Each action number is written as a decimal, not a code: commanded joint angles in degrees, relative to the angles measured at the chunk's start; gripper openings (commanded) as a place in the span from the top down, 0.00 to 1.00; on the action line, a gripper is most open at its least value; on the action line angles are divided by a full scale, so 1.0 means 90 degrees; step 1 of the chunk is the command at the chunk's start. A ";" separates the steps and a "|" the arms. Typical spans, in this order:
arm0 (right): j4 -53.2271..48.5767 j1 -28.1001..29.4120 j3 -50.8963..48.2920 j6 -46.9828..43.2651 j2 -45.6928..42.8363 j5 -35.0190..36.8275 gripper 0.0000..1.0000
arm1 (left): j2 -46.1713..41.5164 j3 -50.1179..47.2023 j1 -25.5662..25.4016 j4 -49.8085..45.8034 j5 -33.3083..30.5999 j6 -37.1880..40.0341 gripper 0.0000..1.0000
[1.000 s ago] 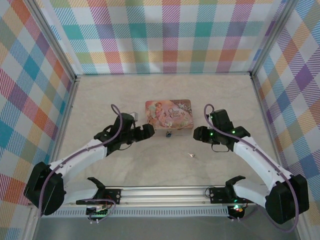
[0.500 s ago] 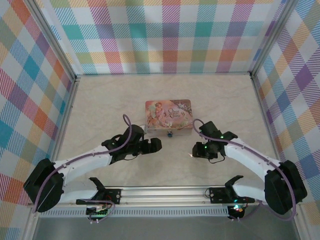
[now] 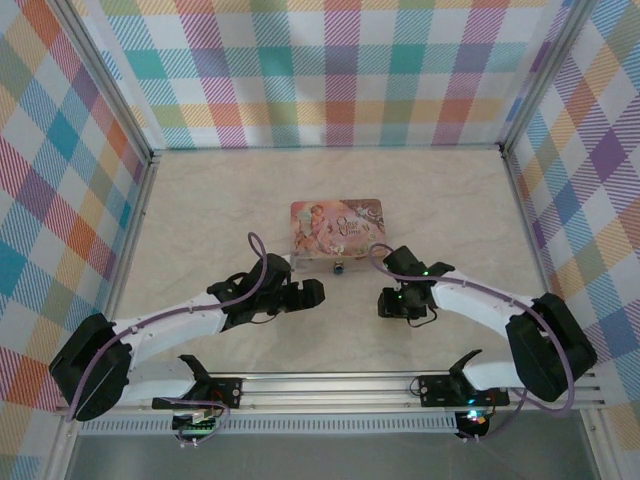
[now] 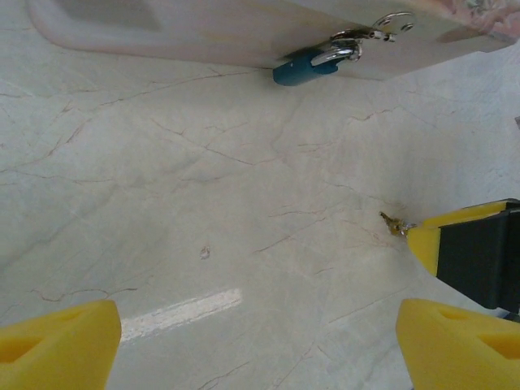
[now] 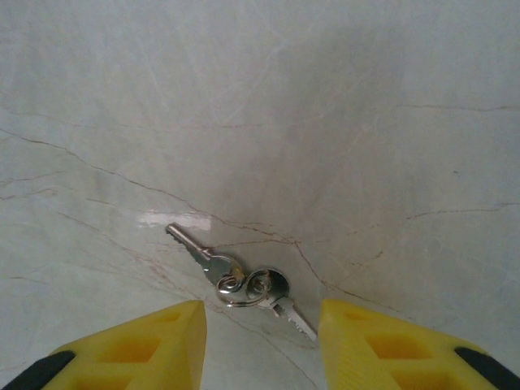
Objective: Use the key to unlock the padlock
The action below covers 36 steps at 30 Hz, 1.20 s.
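Two small silvery keys on a wire ring, the key (image 5: 244, 279), lie flat on the marble table between the yellow fingertips of my right gripper (image 5: 262, 329). That gripper is open and touches nothing; it hovers low at the table's middle right (image 3: 388, 303). The bluish padlock (image 4: 311, 65) hangs by its shackle from the hasp of the pink tin (image 3: 337, 229), at the tin's front edge (image 3: 338, 268). My left gripper (image 3: 312, 292) stands open and empty, left of the key and in front of the tin, with its yellow fingers (image 4: 61, 349) wide apart.
From the left wrist, the right gripper's yellow finger (image 4: 455, 240) shows beside the key (image 4: 396, 225). Plaid walls enclose the table on three sides. The arm bases and a metal rail (image 3: 330, 385) line the near edge.
My right gripper has swung left and toward the near edge, coming down over the key. My left gripper moved right and toward the near edge early on and has held still since.
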 commanded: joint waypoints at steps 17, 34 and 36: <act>0.0175 0.0593 0.0421 -0.0124 0.0736 0.0777 0.57 | 0.0277 -0.0110 -0.0111 0.0354 -0.0093 -0.0182 0.12; 0.0389 0.0995 0.0552 -0.0258 0.0528 0.1483 0.54 | 0.0233 -0.0208 -0.0116 0.0456 -0.0070 -0.0289 0.12; 0.0357 0.0996 0.0562 -0.0281 0.0349 0.1512 0.54 | 0.0199 -0.0213 -0.0120 0.0451 -0.0053 -0.0290 0.12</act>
